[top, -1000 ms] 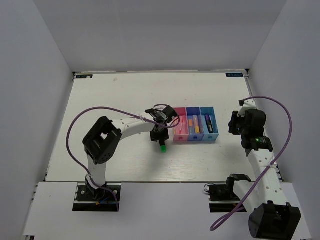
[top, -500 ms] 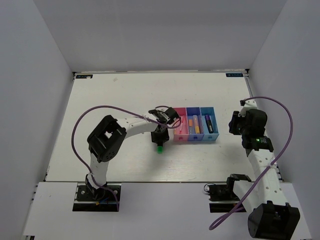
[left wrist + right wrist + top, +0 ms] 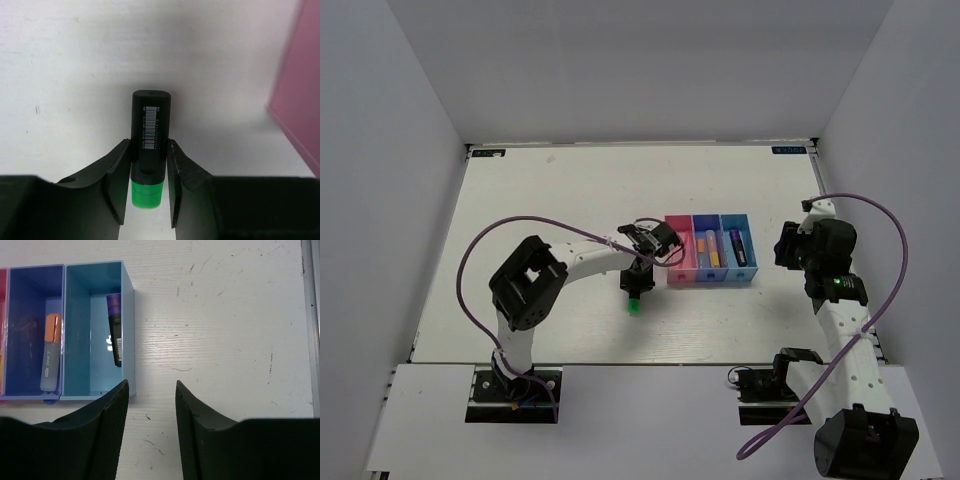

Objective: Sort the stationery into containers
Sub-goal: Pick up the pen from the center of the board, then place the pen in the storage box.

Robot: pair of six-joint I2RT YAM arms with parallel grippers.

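- Left gripper (image 3: 148, 167) is clamped on the green-capped marker (image 3: 150, 120) mid-barrel, just left of the pink bin (image 3: 300, 100). That looks a steady hold for carrying.
- Right gripper (image 3: 151, 387) hangs parted and empty, near the light blue bin (image 3: 85, 340), likely keeping clear.

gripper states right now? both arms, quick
Left gripper: closed on the black marker with green cap.
Right gripper: open, holding nothing.
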